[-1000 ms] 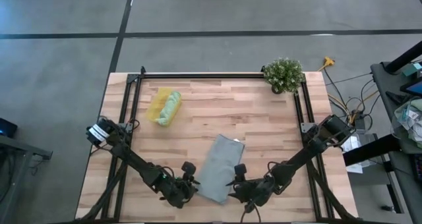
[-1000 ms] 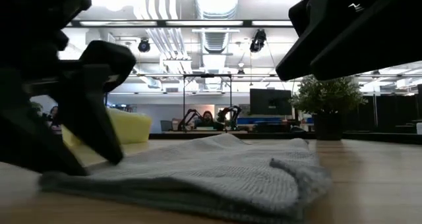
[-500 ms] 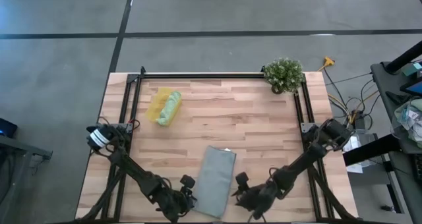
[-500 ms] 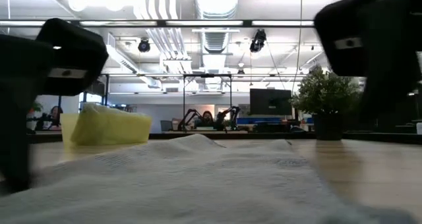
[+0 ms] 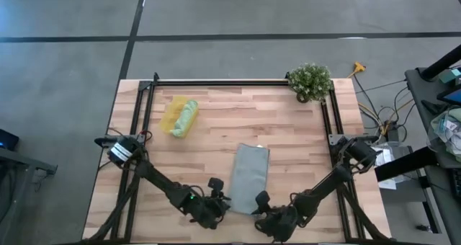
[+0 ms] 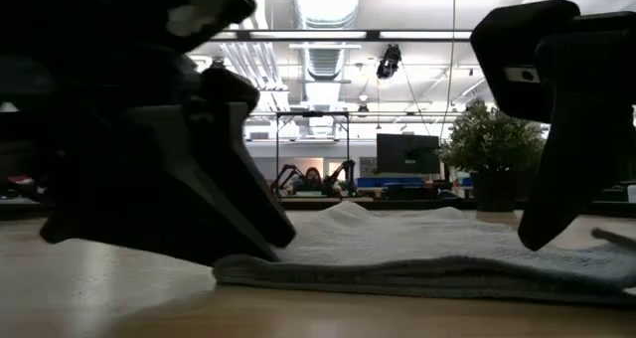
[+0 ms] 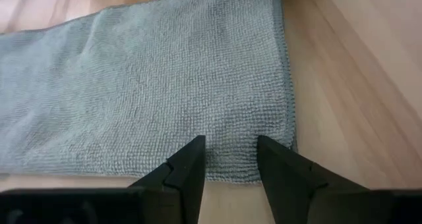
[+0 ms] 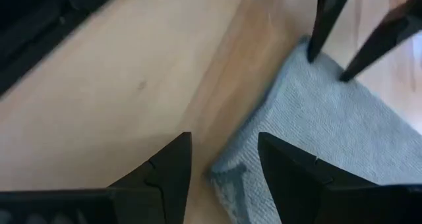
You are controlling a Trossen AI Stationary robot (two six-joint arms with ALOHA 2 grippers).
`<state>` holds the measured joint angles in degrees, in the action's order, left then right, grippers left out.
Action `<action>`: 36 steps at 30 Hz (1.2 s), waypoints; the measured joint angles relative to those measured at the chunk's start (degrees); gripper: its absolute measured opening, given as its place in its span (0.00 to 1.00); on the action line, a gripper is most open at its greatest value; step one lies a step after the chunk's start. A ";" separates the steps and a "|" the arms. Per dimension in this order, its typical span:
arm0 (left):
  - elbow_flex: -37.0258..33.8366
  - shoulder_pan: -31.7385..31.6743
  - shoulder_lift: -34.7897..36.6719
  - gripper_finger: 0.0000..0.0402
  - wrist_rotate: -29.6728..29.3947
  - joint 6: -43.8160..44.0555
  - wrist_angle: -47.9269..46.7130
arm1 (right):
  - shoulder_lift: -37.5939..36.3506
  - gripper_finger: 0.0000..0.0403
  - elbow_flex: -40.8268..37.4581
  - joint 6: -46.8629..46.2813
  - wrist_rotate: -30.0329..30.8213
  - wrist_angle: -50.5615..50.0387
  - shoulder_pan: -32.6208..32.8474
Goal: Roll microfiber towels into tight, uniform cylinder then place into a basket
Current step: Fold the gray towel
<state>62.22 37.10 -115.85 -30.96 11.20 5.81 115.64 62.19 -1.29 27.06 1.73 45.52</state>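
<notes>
Yellow plastic sits far left on the bench (image 5: 288,130): that's the basket (image 5: 173,116), with the light green towel (image 5: 186,118) already lying in it as a roll, well apart from the action. We leave that one alone.

Moving right, our left gripper (image 5: 218,202) is down at the near edge of the grey-blue towel (image 5: 250,176), jaws parted. The left wrist view shows its two fingers (image 7: 191,165) straddling the towel's hem, tips resting right at the edge, nothing pinched between them yet.

Centre stage, the grey-blue towel is folded into a long strip lying flat, running away from us toward the middle of the bench. It looks soft, light and floppy, with a grippy knit face, so we judge it will bunch and sag rather than hold a shape. The hem at the near corners is where we'd take it, both corners together, so the roll starts straight.

Further right, our right gripper (image 5: 261,204) hovers by the other near corner, jaws apart and empty; the right wrist view shows the corner just beyond its fingers (image 8: 168,168).

Far right at the back, the potted plant (image 5: 310,81) stands clear.
</notes>
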 joint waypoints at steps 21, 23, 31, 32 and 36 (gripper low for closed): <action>0.02 -0.02 0.09 0.31 2.10 0.39 -0.16 | 1.13 0.35 2.10 -5.99 1.32 -10.87 1.13; 0.02 0.00 0.09 0.31 2.15 0.39 -0.13 | 2.08 0.33 2.11 -5.41 2.38 -9.73 1.13; -0.01 0.02 0.09 0.31 2.60 0.43 0.22 | 4.06 0.21 2.28 -5.21 4.10 -7.72 0.65; -0.01 0.05 0.09 0.31 2.60 0.43 0.23 | 4.13 0.18 2.28 -4.91 4.10 -7.62 0.65; -0.01 0.48 0.09 0.31 2.63 0.38 0.41 | 4.22 0.08 2.26 -4.71 3.98 -7.47 0.63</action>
<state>62.22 37.59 -115.77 -28.33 11.58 6.22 119.86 64.45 -6.00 31.04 -5.74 46.15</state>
